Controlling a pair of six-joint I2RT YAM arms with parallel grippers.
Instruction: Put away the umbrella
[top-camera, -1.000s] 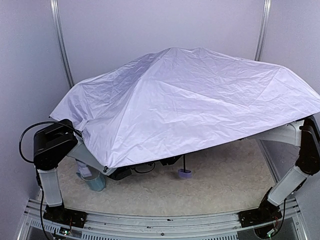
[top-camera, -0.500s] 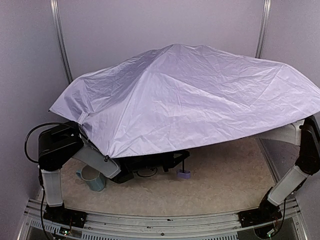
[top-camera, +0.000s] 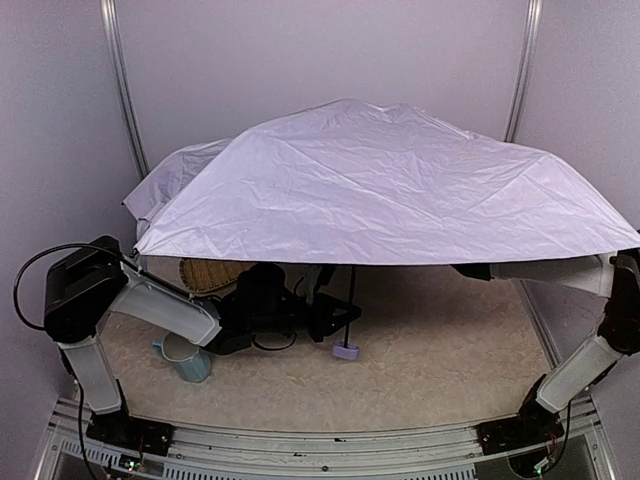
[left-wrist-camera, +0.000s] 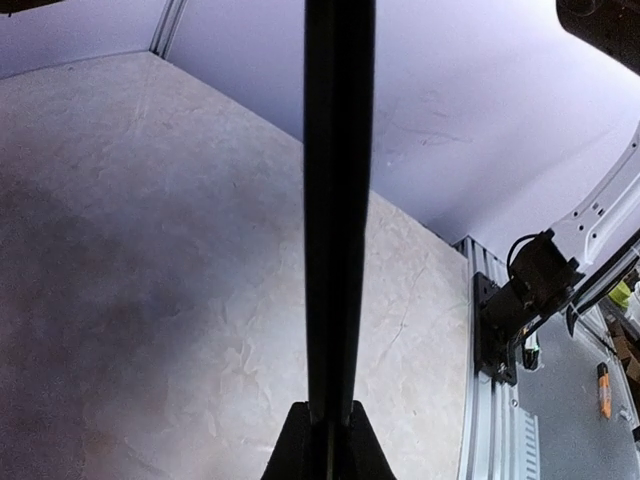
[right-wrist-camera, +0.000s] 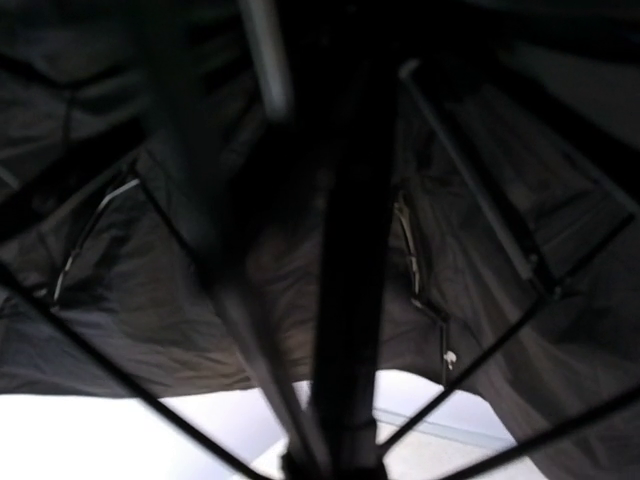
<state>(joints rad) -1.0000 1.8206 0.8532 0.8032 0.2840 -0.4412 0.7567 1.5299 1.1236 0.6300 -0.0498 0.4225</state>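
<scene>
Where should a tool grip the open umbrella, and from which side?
Low on the thin black shaft of the pale lavender fabric umbrella, from the side beneath the canopy: it stands near-upright and exposed there; the spread canopy blocks approach from above.

The umbrella (top-camera: 400, 190) is creased matt lavender cloth outside, black cloth inside; the table (top-camera: 450, 350) looks mottled, matt.

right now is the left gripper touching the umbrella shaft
Touching. In the left wrist view the black umbrella shaft runs straight down into the left gripper, pinched between its fingers with no gap showing on either side.
</scene>
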